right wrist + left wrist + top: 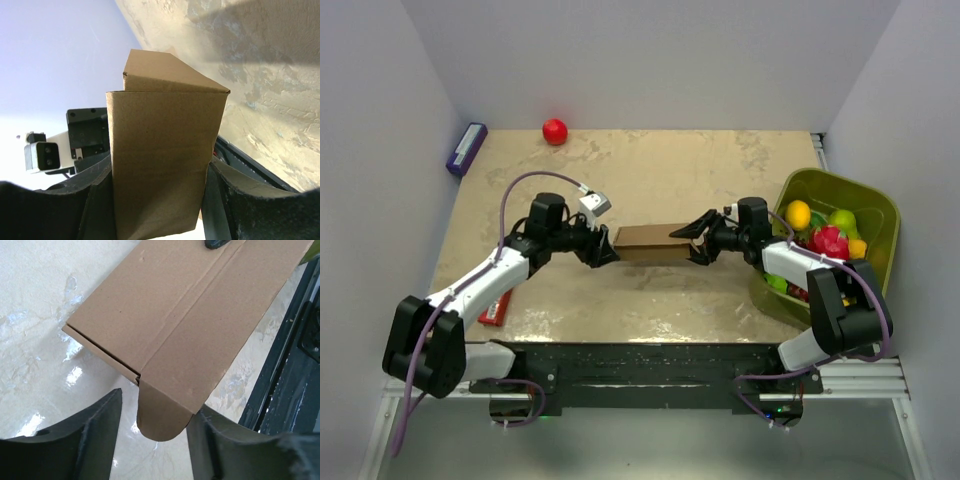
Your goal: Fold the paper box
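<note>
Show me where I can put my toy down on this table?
Bare table lies at the back, between the red ball and the green bin, and in the near strip in front of the paper box. The middle is crowded: the left gripper and right gripper meet at the box.

Pale beige tabletop (660, 170) with a marbled pattern, glossy, catching white glare in patches. Boxed in by a plain, pale lavender-grey back wall (650, 60), left wall (370, 150) and right wall (920, 100), all unmarked, meeting the tabletop at its far and side edges. Along the near edge, a black mounting plate (640, 362) on a silver aluminium rail (880, 378). Below that, a dull grey surface (640, 450), perhaps floor. Soft, even light; faint shadows.
</note>
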### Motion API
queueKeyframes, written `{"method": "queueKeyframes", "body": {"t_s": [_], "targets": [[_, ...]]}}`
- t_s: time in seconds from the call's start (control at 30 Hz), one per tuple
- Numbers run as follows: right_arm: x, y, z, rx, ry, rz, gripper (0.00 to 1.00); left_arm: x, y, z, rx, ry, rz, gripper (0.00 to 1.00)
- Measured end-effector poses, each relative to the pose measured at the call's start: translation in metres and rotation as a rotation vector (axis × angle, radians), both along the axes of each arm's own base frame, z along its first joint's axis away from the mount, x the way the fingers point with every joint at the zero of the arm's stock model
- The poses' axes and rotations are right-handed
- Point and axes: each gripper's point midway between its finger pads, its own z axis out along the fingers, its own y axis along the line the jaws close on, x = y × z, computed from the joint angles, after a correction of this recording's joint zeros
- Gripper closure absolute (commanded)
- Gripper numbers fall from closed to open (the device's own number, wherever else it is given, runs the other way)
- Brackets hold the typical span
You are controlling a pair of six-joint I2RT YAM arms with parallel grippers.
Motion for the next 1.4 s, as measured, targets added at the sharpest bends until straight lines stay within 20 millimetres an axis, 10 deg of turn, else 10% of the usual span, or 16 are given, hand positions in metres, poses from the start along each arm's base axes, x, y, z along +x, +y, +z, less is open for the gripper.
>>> {"method": "queueKeyframes", "body": {"t_s": [0.37, 0.83, 1.4], "targets": [[0.008, -0.002, 0.0, -0.001, -0.029, -0.034, 0.42, 0.019, -0.007, -0.014, -0.02, 0.017, 0.019, 1.0], [0.011, -0.002, -0.005, -0.043, -0.055, 0.004, 0.01, 0.017, -0.01, -0.026, -0.006, 0.077, 0.006, 1.0], [0.014, -0.022, -0.027, -0.194, 0.014, -0.028, 0.01, 0.019, -0.002, -0.034, 0.078, 0.265, 0.019, 1.0]]}}
